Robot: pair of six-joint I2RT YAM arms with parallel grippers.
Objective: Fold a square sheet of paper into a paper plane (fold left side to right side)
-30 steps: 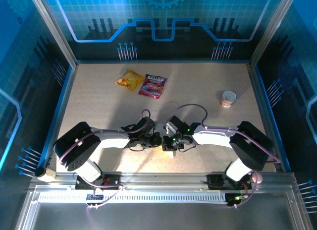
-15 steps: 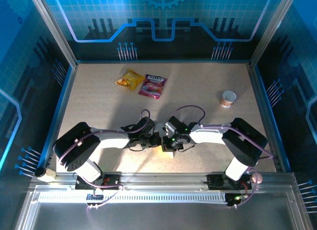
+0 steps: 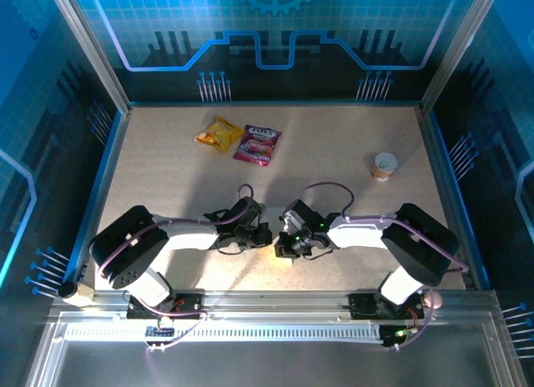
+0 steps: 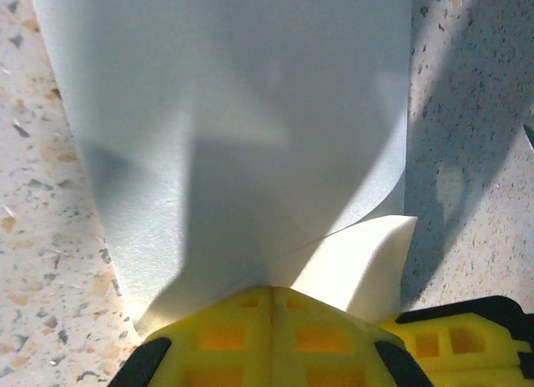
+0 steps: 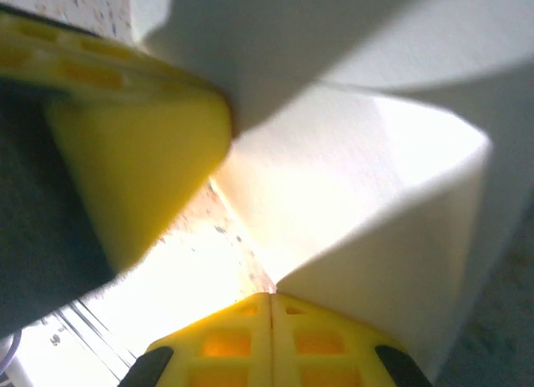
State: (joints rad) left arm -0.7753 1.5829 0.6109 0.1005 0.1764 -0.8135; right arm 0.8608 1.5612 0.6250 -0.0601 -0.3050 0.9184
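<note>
The speckled beige surface (image 3: 167,170) carries everything. The left arm (image 3: 179,233) and the right arm (image 3: 367,233) reach inward over its near part, so that their tips almost meet.

The white sheet of paper (image 4: 250,112) lies between the two pairs of fingers. The left fingers (image 4: 225,337) are closed, pinching the near edge of the sheet. From them the paper runs forward over the surface, with one layer curled over another just to their right. The right fingers (image 5: 225,345) are also closed, clamped on a brightly lit fold of the same sheet. A yellow finger of the left arm stands just beside that fold, up and to the left of them.

Well beyond the left fingers, toward the far side, a pink packet (image 3: 258,144) and a yellow packet (image 3: 219,134) lie side by side. A small cup (image 3: 385,165) stands well apart from the right fingers, beyond them and to their right.
</note>
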